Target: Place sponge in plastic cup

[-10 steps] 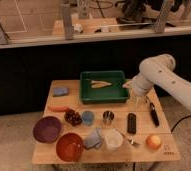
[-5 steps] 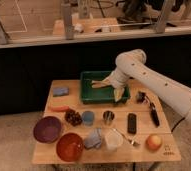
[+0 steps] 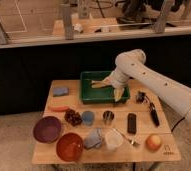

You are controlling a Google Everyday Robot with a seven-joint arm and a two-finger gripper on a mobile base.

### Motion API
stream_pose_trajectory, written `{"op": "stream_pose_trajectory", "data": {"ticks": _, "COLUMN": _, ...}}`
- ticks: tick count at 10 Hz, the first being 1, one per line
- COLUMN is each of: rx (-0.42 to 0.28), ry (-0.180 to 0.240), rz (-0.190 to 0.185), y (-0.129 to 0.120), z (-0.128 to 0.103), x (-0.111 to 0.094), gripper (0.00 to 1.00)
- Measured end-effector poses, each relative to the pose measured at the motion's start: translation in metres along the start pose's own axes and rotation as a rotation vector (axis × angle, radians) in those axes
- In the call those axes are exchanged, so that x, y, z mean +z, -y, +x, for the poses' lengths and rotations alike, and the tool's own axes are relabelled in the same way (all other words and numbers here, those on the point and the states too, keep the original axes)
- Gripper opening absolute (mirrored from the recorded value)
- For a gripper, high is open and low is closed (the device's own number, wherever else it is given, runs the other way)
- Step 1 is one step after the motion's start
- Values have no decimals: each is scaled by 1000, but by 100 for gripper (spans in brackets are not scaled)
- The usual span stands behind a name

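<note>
The sponge (image 3: 60,91) is a blue-grey block lying at the far left of the wooden table (image 3: 139,150). The clear plastic cup (image 3: 113,140) stands upright near the front middle of the table. My gripper (image 3: 119,93) hangs from the white arm (image 3: 139,70) over the right edge of a green tray (image 3: 89,95). It is well right of the sponge and behind the cup, and holds nothing that I can see.
A yellow item (image 3: 97,84) lies in the tray. Also on the table: a carrot (image 3: 59,108), grapes (image 3: 73,117), a blue cup (image 3: 88,117), a metal cup (image 3: 108,117), a purple bowl (image 3: 47,129), a red bowl (image 3: 69,146), a blue cloth (image 3: 94,138), a black remote (image 3: 131,123), an orange fruit (image 3: 153,142).
The arm has swung left from the table's right side, and the gripper now hangs over the tray's right edge. The objects on the table have not moved.
</note>
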Motion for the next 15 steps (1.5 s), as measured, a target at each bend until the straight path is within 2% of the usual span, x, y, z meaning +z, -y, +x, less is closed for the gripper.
{"op": "stream_pose_trajectory", "data": {"ticks": 2, "rx": 43, "ry": 65, "rz": 4, "y": 0, "z": 9, "x": 2, "gripper": 80}}
{"op": "stream_pose_trajectory", "data": {"ticks": 3, "rx": 48, "ry": 88, "rz": 9, "y": 9, "z": 8, "x": 4, "gripper": 80}}
{"op": "stream_pose_trajectory", "data": {"ticks": 6, "rx": 32, "ry": 140, "rz": 32, "y": 60, "z": -1, "x": 18, "gripper": 80}}
{"op": "stream_pose_trajectory", "data": {"ticks": 7, "rx": 17, "ry": 150, "rz": 43, "y": 77, "z": -4, "x": 22, "gripper": 80}}
{"op": "stream_pose_trajectory", "data": {"ticks": 11, "rx": -23, "ry": 150, "rz": 90, "y": 118, "z": -11, "x": 21, "gripper": 80}}
{"op": "stream_pose_trajectory", "data": {"ticks": 13, "rx": -53, "ry": 151, "rz": 109, "y": 139, "z": -24, "x": 24, "gripper": 80}}
{"op": "stream_pose_trajectory", "data": {"ticks": 15, "rx": -56, "ry": 149, "rz": 111, "y": 140, "z": -24, "x": 25, "gripper": 80}}
